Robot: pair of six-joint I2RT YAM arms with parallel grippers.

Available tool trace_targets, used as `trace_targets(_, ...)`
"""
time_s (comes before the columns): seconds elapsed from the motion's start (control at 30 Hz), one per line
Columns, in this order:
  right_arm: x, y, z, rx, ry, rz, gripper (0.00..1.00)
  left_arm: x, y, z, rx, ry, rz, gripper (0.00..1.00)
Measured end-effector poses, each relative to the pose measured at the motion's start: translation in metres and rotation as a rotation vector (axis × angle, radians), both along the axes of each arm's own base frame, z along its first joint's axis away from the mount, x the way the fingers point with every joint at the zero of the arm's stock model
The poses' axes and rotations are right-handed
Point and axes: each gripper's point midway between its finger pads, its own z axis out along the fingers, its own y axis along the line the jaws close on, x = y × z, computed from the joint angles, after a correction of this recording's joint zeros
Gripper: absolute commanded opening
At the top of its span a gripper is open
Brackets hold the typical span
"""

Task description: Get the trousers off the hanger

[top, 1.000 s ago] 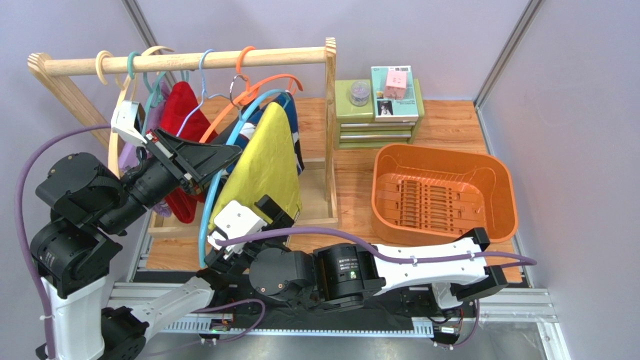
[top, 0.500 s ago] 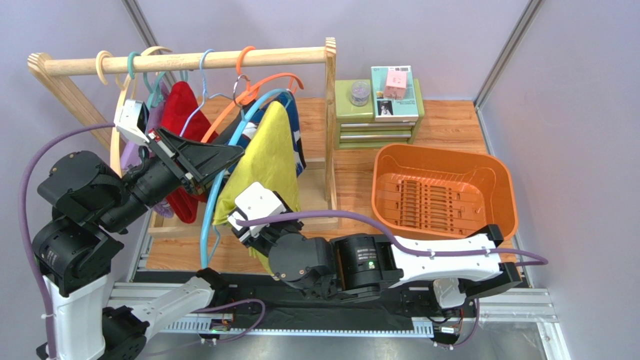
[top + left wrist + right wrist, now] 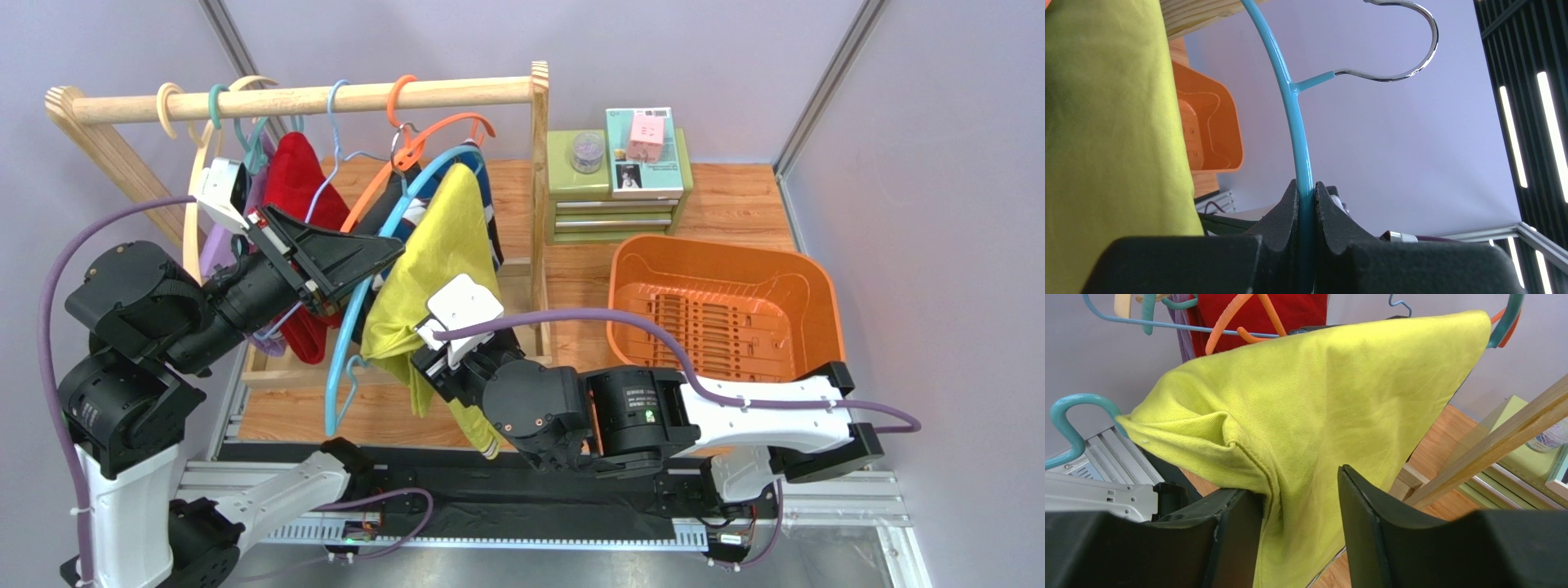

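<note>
The yellow-green trousers hang over a blue hanger that is tilted off the wooden rail. The navy printed trousers show just behind them. My left gripper is shut on the hanger's blue rod, as the left wrist view shows. My right gripper is half open around a bunch of the yellow-green cloth near its lower edge; the cloth fills the gap between its jaws. A striped cuff shows at the trousers' lower end.
A red garment and several other hangers hang on the rail to the left, with an orange hanger beside the blue one. The rack's post stands right of the trousers. An orange basket sits at the right, stacked boxes behind it.
My right gripper has moved right and in towards the rack. The left gripper still holds the blue hanger in place.
</note>
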Motion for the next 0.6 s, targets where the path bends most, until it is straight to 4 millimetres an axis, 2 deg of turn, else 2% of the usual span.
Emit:
trace_targets(0.07,-0.001,0.004,-0.004,-0.008,0.004,0.008,0.57,-0.001,-0.001,0.000,0.000,0.001,-0.007,0.00)
trace_targets(0.2,-0.006,0.017,-0.011,-0.020,0.012,0.030,0.70,-0.002,-0.002,0.000,-0.001,0.005,-0.018,0.00)
trace_targets(0.33,-0.008,0.028,-0.019,-0.034,0.016,0.043,0.78,-0.003,-0.004,-0.001,0.000,0.013,-0.028,0.00)
trace_targets(0.53,-0.001,0.036,-0.020,-0.026,0.009,-0.001,0.83,-0.002,-0.006,-0.001,0.004,0.017,-0.036,0.00)
trace_targets(0.6,0.003,0.040,-0.021,-0.022,0.009,-0.018,0.91,-0.001,-0.006,-0.001,0.005,0.018,-0.036,0.00)
